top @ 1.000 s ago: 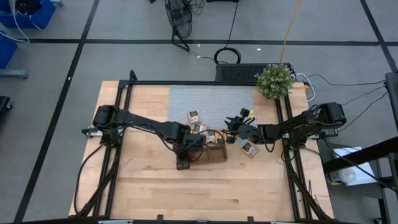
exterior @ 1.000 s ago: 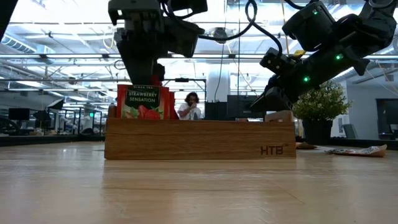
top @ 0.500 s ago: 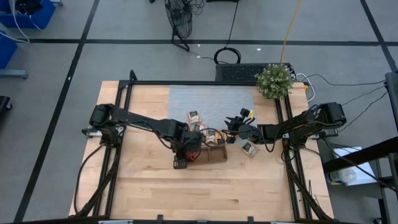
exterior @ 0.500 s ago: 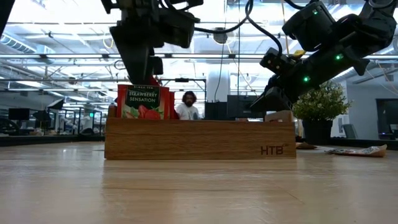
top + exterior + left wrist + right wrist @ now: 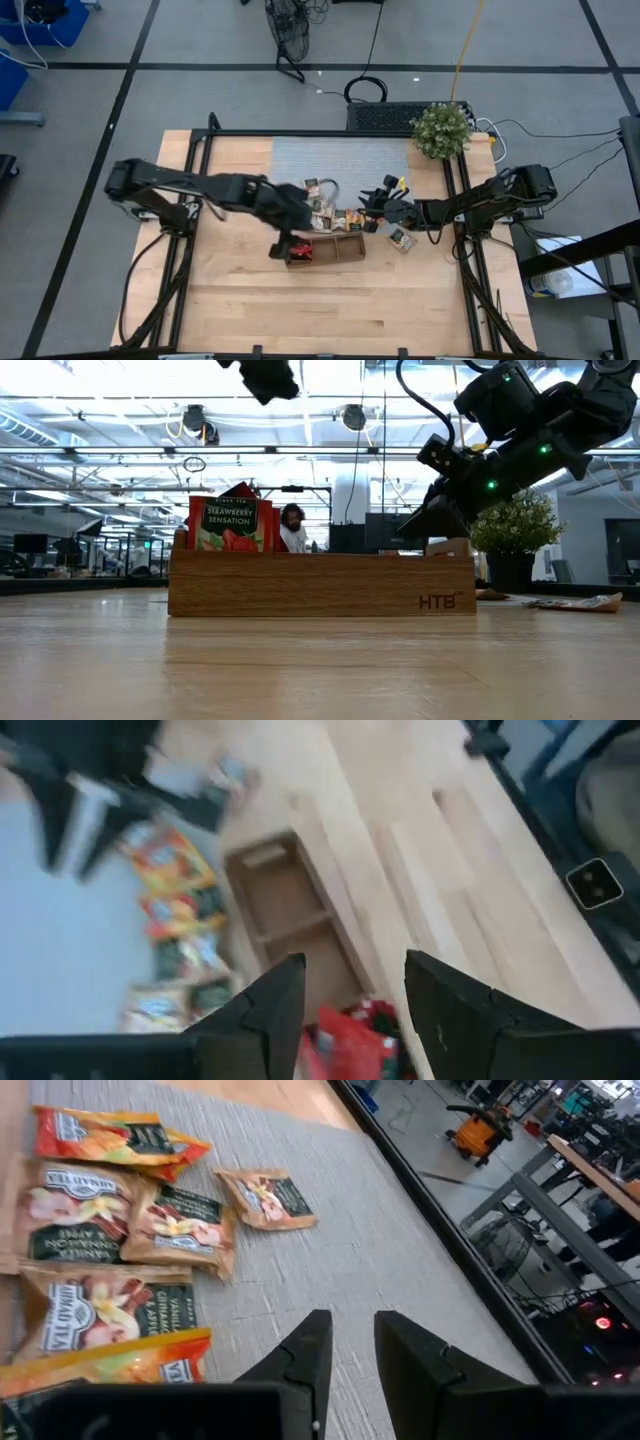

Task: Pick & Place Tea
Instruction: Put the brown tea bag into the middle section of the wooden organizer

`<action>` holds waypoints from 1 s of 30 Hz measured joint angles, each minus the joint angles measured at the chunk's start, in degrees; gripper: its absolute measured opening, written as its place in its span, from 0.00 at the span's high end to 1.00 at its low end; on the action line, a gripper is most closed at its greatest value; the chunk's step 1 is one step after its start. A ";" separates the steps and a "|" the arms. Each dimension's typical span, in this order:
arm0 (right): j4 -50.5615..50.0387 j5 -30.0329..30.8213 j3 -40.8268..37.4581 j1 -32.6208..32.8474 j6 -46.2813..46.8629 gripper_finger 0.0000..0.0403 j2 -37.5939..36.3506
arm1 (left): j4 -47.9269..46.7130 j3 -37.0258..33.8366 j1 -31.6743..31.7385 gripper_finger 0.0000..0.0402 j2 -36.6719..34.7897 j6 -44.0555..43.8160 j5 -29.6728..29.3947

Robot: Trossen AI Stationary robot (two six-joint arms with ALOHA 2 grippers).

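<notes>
A long wooden tray [image 5: 342, 250] lies on the table, and red tea packets [image 5: 229, 525] stand upright in its left compartment [image 5: 352, 1028]. More tea packets [image 5: 322, 200] lie flat on a grey mat [image 5: 300, 1250] just beyond the tray [image 5: 282, 898]. My left gripper [image 5: 350, 982] hangs open above the tray's left end [image 5: 298, 222], slanting down, with nothing between its fingers. My right gripper [image 5: 352, 1335] rests on the mat near the loose packets [image 5: 165, 1220], its fingers a narrow gap apart and empty. One more packet [image 5: 402, 238] lies on the wood under the right arm.
A potted plant [image 5: 441, 130] stands at the table's far right corner. Black frame rails run along the table's left and right sides. Bare wood lies between the tray [image 5: 320, 585] and the table's near edge.
My left gripper has risen from the red packets in the tray's left compartment, out past the top of the low view, and has tipped from pointing down to slanting. The packets stay standing in the tray. My right arm has kept still.
</notes>
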 joint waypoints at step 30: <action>22.83 -25.61 -0.02 -19.35 -8.05 0.83 0.00 | 53.39 -52.67 25.90 0.56 -33.41 1.41 -0.09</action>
